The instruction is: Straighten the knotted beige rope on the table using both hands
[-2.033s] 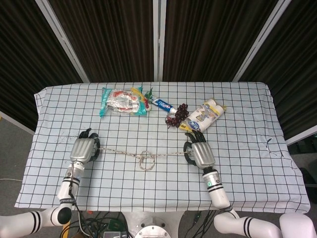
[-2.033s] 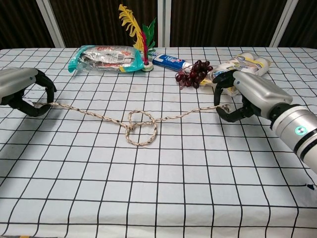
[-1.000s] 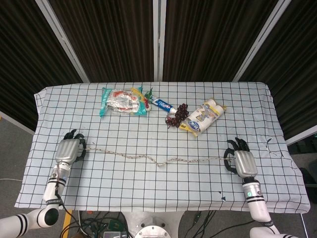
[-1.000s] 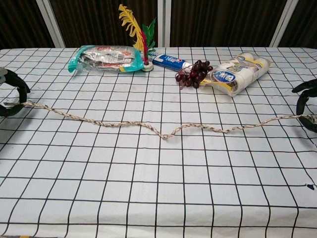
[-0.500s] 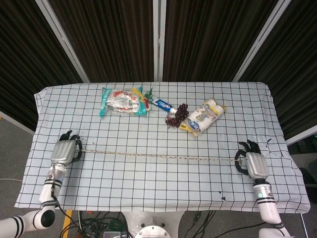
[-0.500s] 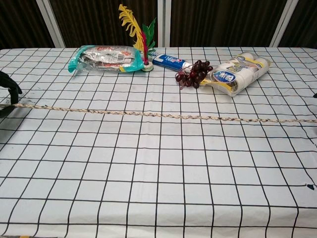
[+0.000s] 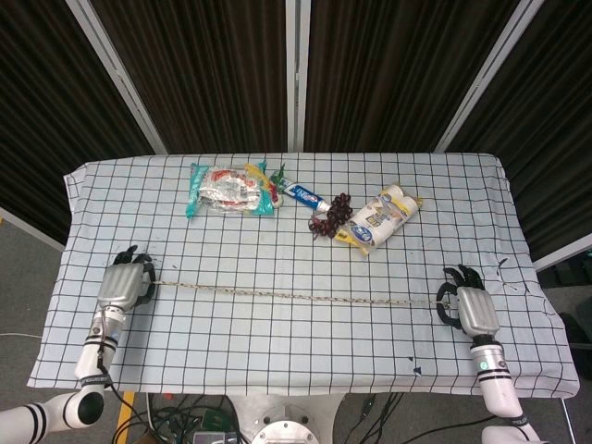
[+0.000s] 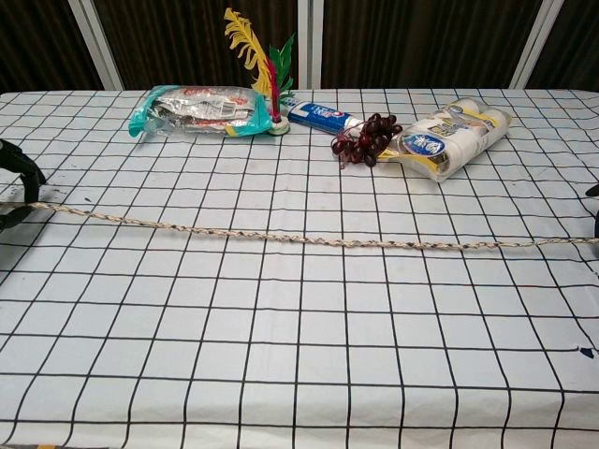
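Note:
The beige rope [image 7: 296,296] lies in one nearly straight line across the checked table, with no knot or loop visible along it [image 8: 309,239]. My left hand [image 7: 122,283] grips its left end near the table's left side; only dark fingers [image 8: 17,180] show at the edge of the chest view. My right hand [image 7: 470,309] holds the rope's right end, fingers curled around it, and barely shows in the chest view.
Along the far side lie a snack packet [image 7: 222,189], a feathered shuttlecock [image 8: 257,65], a toothpaste tube [image 7: 302,194], a bunch of dark grapes [image 7: 331,215] and a pack of rolls [image 7: 381,216]. The table's front edge [image 7: 305,388] is close to both hands.
The knot loop pulled out as both hands moved apart. Since half a second ago the hands shifted slightly inward and the rope sagged a little toward me.

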